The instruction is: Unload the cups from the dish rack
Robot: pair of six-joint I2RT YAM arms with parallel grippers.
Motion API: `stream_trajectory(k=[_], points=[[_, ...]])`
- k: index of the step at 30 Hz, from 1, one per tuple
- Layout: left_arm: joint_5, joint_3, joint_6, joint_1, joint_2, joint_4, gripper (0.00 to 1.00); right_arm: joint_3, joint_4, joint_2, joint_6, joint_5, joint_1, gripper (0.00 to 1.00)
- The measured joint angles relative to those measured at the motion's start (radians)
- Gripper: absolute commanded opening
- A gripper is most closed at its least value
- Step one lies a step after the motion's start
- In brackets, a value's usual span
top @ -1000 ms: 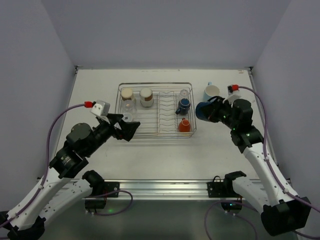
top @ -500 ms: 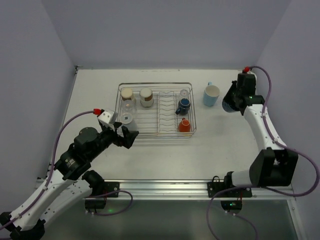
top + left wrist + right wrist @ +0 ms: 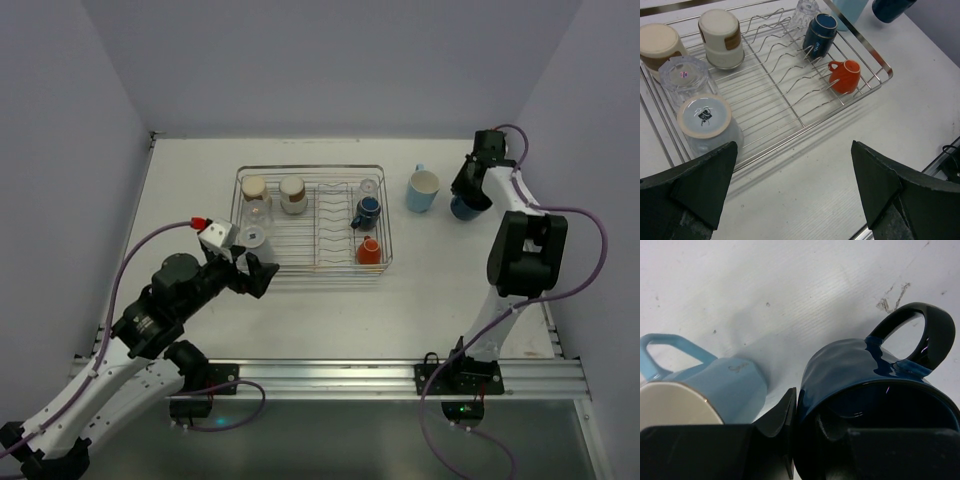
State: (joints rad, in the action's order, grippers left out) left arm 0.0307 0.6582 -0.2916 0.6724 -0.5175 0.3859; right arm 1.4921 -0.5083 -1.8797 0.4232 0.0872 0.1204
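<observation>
The dish rack (image 3: 310,168) (image 3: 860,45) holds several cups: a small orange one (image 3: 369,251) (image 3: 846,75), a small dark blue one (image 3: 368,211) (image 3: 820,35), clear glasses (image 3: 258,212) (image 3: 685,77), two cream-topped ones (image 3: 293,193) (image 3: 720,37) and an upturned pale cup (image 3: 256,237) (image 3: 705,117). My left gripper (image 3: 255,270) (image 3: 795,185) hangs open over the table just in front of the rack's near left corner. My right gripper (image 3: 468,195) (image 3: 807,422) is shut on the wall of the navy mug (image 3: 462,208) (image 3: 875,390), one finger (image 3: 777,417) outside and one inside. This mug is beside the light blue mug (image 3: 423,190) (image 3: 715,385).
The two mugs sit close together at the table's right side, right of the rack. The right wall rises just beyond the right arm. Bare white table (image 3: 430,290) lies in front of the rack.
My right arm has swung from beside the rack out to the far right with the navy mug, down next to the light blue mug. The left gripper has shifted slightly towards the rack's front.
</observation>
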Motion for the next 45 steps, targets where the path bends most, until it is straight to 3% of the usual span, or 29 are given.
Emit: stream_trajectory(k=[6,7,8,13,15,19,23,26,29,37,41,45], points=[[0.002,0.000,0.000,-0.006,-0.032,0.000,1.00,0.033,0.012,-0.088,-0.033,-0.018,0.006,0.01],[0.002,0.000,0.000,-0.007,-0.037,0.000,1.00,0.033,0.013,-0.094,-0.036,-0.025,0.007,0.05],[0.002,0.000,0.000,-0.011,-0.042,0.000,1.00,0.033,0.015,-0.098,-0.037,-0.028,0.007,0.17],[0.004,0.000,0.000,-0.025,-0.068,0.000,1.00,0.033,0.040,-0.096,-0.039,-0.030,0.009,0.36],[0.004,0.000,0.001,-0.026,-0.080,0.000,1.00,0.033,0.055,-0.095,-0.037,-0.030,0.009,0.50],[0.010,0.000,0.001,-0.031,-0.102,0.000,1.00,0.029,0.060,-0.075,-0.038,-0.030,0.010,0.51],[0.027,0.000,0.001,-0.031,-0.128,0.000,1.00,0.023,0.058,-0.029,-0.031,-0.029,0.010,0.71],[0.030,0.007,-0.002,-0.031,-0.167,0.002,1.00,-0.027,0.062,0.076,-0.016,-0.031,0.010,0.83],[0.030,0.039,-0.011,-0.032,-0.222,0.004,1.00,-0.147,0.113,0.270,0.013,-0.065,0.010,0.87],[0.105,0.251,-0.046,-0.032,-0.494,-0.017,1.00,-0.636,0.421,0.885,0.160,-0.292,-0.038,0.89],[0.172,0.411,-0.046,-0.038,-0.698,-0.035,1.00,-0.804,0.476,1.034,0.210,-0.378,-0.096,0.99],[0.194,0.542,-0.038,-0.064,-0.907,-0.079,1.00,-0.892,0.488,1.127,0.225,-0.444,-0.122,0.99]])
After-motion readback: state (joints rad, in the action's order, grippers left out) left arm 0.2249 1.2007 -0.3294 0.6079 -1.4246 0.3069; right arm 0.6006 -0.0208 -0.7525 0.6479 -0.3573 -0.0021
